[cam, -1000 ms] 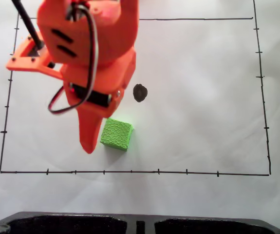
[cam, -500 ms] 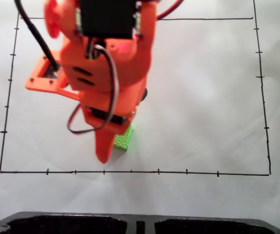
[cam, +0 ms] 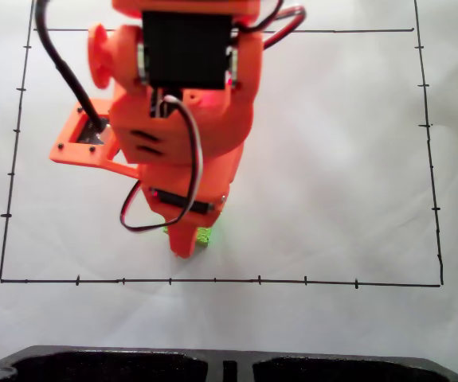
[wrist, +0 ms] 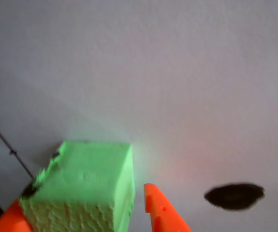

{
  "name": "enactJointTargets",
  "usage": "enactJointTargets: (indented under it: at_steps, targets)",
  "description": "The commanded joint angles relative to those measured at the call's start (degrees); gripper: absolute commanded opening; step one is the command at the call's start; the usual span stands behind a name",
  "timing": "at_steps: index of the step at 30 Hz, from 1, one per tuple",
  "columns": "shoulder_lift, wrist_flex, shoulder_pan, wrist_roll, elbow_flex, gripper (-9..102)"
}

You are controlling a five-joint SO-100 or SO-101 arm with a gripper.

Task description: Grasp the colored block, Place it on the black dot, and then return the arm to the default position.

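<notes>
Wrist view: colored block (wrist: 88, 186) on surface (wrist: 177, 72), between jaws; black dot (wrist: 234, 196) at block's 3 o'clock, apart.

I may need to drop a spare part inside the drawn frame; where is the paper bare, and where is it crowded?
Bare: the whole right half of the paper, out to the right border line, in the fixed view. Crowded: the left-centre, under the arm, where the gripper straddles the green block with the black dot close beside it.

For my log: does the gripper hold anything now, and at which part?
Cannot be told. In the wrist view the gripper has orange fingers beside the green cube, but a small gap shows at one side.
</notes>
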Motion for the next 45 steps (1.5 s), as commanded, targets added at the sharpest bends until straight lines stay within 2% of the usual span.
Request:
enactJointTargets:
  at_steps: [1,3,10,23,39,45]
  targets:
    - [0.53,-0.62,0.62,-0.70,-2.20,23]
    - [0.79,-0.79,0.88,-1.23,-2.20,18]
    - [1.67,-0.53,1.23,-3.43,-2.20,13]
    - [14.59,7.29,-3.69,-4.75,3.60,13]
    - [23.82,7.91,-6.86,-6.42,18.02,13]
    - [24.17,5.19,-5.63,-8.00,20.74,13]
